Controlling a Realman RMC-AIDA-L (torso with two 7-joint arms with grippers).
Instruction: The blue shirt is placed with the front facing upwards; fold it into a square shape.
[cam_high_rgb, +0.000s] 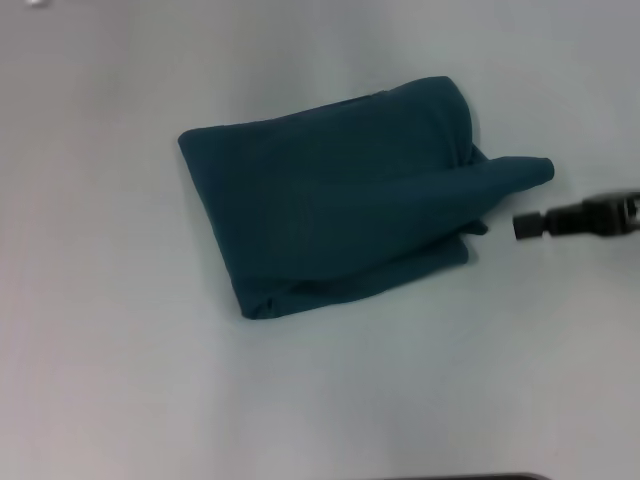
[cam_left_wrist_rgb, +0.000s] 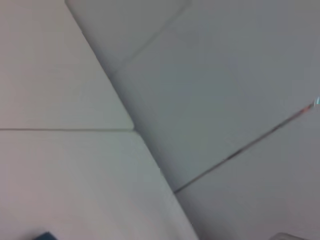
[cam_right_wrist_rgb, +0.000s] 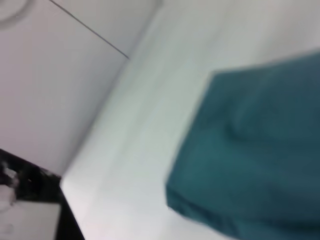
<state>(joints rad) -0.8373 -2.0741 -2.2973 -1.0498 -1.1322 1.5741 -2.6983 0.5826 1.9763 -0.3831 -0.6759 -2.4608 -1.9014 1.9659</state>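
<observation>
White table (cam_high_rgb: 100, 380) bears folded blue shirt (cam_high_rgb: 340, 205); right tool (cam_high_rgb: 524, 226) beside it, grip unclear.

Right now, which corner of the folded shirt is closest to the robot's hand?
The loose flap of the blue shirt poking out toward the right gripper. The left corners lie flat and much farther away.
</observation>
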